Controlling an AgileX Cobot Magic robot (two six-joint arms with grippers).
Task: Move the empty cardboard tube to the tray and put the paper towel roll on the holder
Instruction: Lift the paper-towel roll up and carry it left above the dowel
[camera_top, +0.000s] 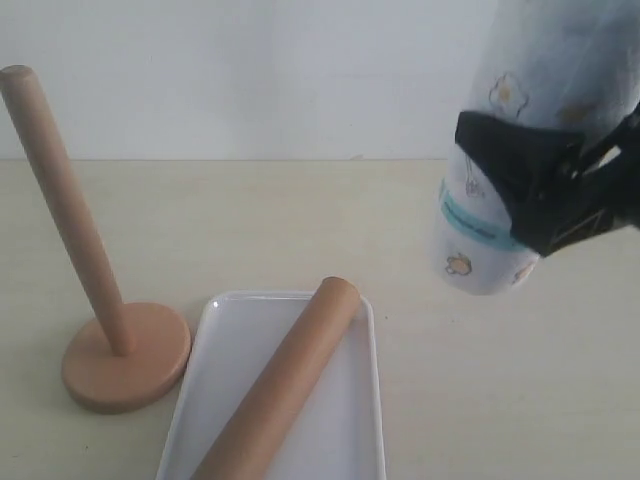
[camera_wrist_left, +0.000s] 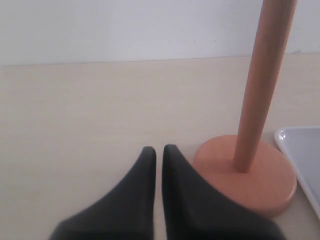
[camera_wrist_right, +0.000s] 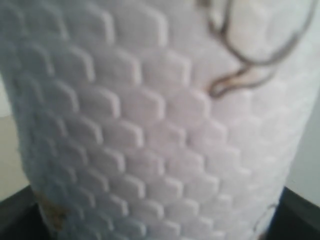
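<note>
So our right fingers (camera_top: 530, 190) are clamped around the paper towel roll (camera_top: 520, 110), holding it tilted up off the counter (camera_top: 300, 220) on the right side, well apart from the holder (camera_top: 140, 365). The cardboard tube (camera_top: 290, 380) lies diagonally in the tray (camera_top: 345, 430). The holder stands just beside the tray, dowel bare. Our left fingers (camera_wrist_left: 132, 200) are pretty much closed with only a thin slit between them, gripping nothing, near the holder's base.
</note>
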